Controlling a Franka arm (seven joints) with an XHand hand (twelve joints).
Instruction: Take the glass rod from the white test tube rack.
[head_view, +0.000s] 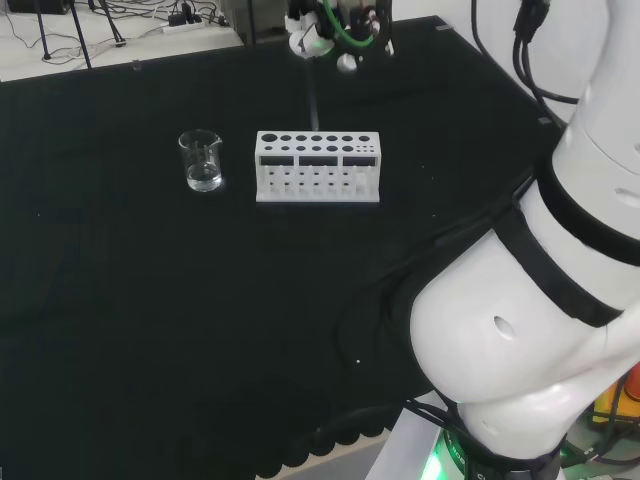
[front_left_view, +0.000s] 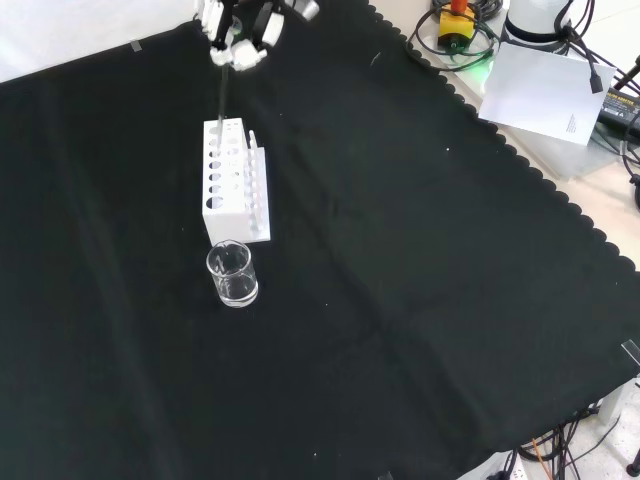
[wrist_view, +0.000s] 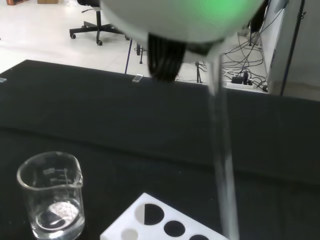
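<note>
The white test tube rack (head_view: 318, 166) stands on the black cloth, seen also in the front view (front_left_view: 233, 182) and close up in the wrist view (wrist_view: 150, 220). Above the rack is the hand (front_left_view: 240, 25), high up, with its fingers curled round the top of the glass rod (front_left_view: 222, 95). The rod hangs nearly upright from the hand (head_view: 335, 35) down to the rack's top row of holes. It is a faint line (head_view: 313, 100) in the head view and a clear blurred bar (wrist_view: 222, 165) in the wrist view. Whether its lower tip is still inside a hole I cannot tell.
A small glass beaker (head_view: 201, 160) stands just left of the rack in the head view and in front of it (front_left_view: 232, 274) in the front view. The arm's white links (head_view: 530, 300) rise at the head view's right. Paper and cables (front_left_view: 545, 90) lie beyond the cloth's scalloped edge.
</note>
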